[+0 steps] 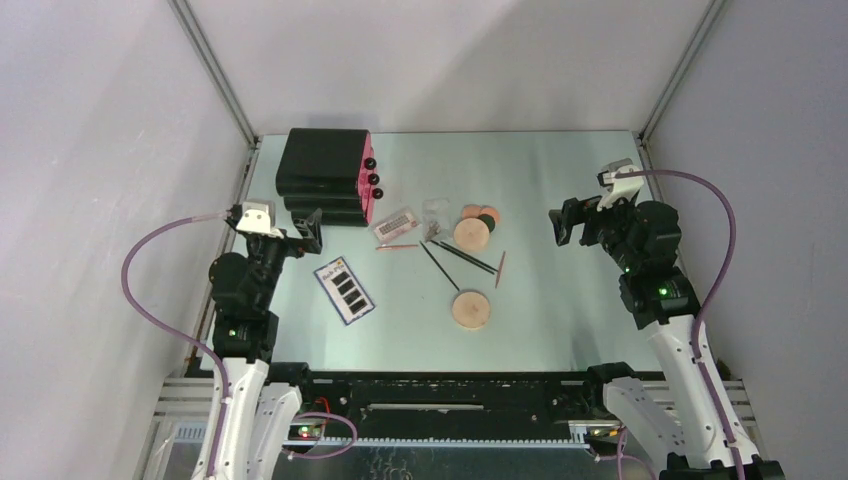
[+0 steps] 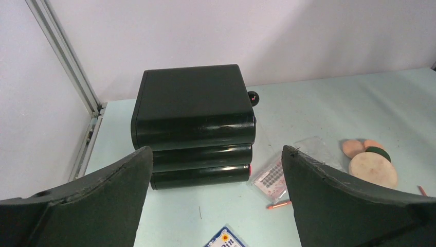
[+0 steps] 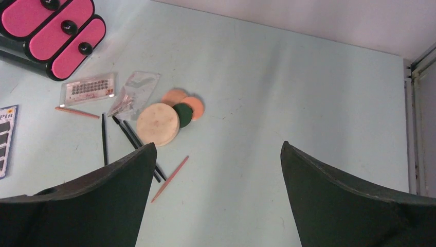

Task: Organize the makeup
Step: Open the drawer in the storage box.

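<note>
Both sets of jaws stood wide apart, gripping nothing: left gripper (image 1: 311, 230) left of centre beside the black box (image 1: 325, 175), right gripper (image 1: 565, 225) right of centre. All the makeup lay on the table (image 1: 570, 330), mid-frame. Upper tan disc (image 1: 472, 234) touched the peach rounds (image 1: 472, 212) and the green round (image 1: 489, 217). Lower tan disc (image 1: 470, 309) sat apart, below. Black sticks (image 1: 440, 265) and a pink stick (image 1: 499, 268) lay between the discs. Palette (image 1: 344, 290) was lower left of centre, clear packet (image 1: 435, 213) just left of the upper disc.

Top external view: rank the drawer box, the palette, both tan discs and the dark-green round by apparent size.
Largest to smallest:
1. black drawer box
2. palette
3. near tan disc and far tan disc, which look alike, so unranked
4. dark-green round
</note>
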`<state>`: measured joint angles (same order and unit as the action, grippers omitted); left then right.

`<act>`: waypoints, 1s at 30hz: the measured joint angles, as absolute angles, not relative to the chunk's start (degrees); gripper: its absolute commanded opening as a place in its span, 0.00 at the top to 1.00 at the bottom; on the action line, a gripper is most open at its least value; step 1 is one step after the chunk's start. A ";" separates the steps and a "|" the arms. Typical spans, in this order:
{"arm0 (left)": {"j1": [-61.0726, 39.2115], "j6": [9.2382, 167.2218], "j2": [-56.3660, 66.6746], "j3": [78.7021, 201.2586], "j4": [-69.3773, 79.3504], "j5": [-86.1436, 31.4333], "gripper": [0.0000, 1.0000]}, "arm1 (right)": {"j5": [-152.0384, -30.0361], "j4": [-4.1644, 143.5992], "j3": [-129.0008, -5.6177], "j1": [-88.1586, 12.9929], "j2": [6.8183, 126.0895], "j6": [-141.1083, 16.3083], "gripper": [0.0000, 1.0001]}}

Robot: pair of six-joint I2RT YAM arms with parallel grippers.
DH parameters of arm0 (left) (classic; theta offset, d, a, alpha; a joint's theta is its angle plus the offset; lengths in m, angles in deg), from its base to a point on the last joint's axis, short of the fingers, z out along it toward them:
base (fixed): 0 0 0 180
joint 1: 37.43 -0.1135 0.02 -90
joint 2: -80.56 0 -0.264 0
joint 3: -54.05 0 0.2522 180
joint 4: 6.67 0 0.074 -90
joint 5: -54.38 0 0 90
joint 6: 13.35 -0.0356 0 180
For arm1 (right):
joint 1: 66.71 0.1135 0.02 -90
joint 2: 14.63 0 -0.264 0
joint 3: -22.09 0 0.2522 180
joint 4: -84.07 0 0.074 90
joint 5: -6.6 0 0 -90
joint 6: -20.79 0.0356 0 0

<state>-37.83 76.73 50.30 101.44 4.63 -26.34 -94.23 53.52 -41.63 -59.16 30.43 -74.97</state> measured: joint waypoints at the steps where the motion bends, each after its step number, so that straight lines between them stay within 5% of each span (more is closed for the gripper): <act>1: -37.83 76.70 50.30 101.44 4.63 -26.34 0.00 | -94.31 53.52 -41.63 -59.22 30.34 -74.97 0.00; 20: -37.86 75.28 50.06 101.98 7.58 -26.38 0.00 | -97.48 53.80 -40.49 -61.06 28.66 -75.15 0.00; 30: -37.94 70.06 44.97 111.95 16.19 -24.37 0.00 | -99.84 53.67 -40.10 -62.52 28.20 -76.39 0.00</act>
